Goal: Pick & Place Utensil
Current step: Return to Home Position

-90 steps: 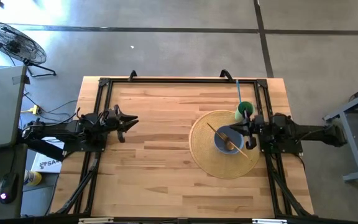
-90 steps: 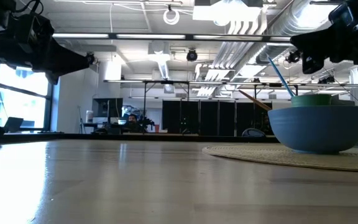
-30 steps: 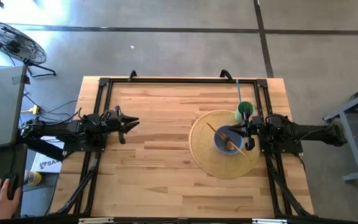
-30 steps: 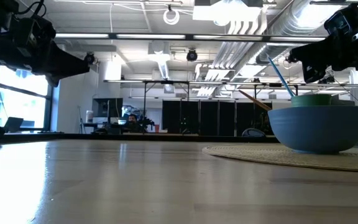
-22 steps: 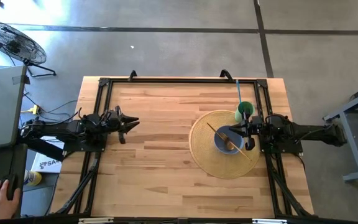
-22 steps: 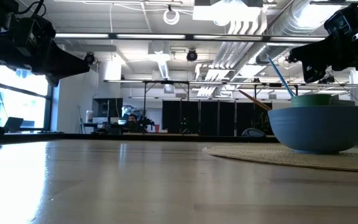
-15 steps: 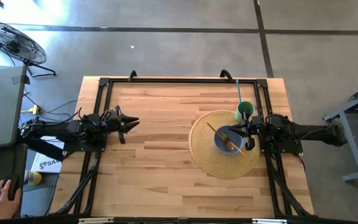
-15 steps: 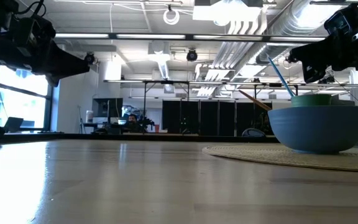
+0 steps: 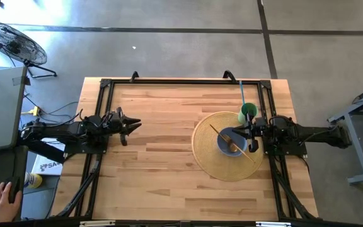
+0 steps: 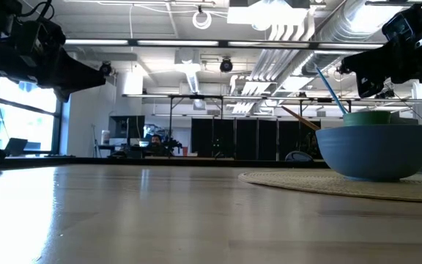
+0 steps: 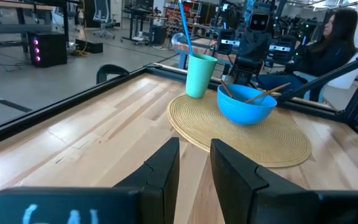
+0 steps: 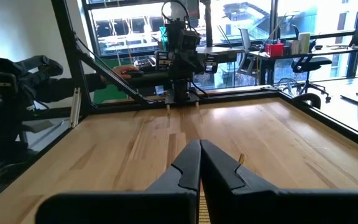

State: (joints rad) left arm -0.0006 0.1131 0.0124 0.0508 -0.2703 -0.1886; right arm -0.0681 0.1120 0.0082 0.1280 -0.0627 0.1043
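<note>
Blue bowl [image 9: 230, 142] on woven mat [image 9: 205, 157], wooden utensils [image 9: 218, 132] crossed inside | left gripper [image 9: 133, 123] slightly parted, empty | right gripper [image 9: 251, 135] closed, empty, beside bowl | box [image 9: 45, 164] lettered "SA", rest hidden

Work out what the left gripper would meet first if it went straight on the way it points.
Probably the green cup beside the blue bowl, straight ahead of the open left gripper; its height is unclear, so it may pass over.
</note>
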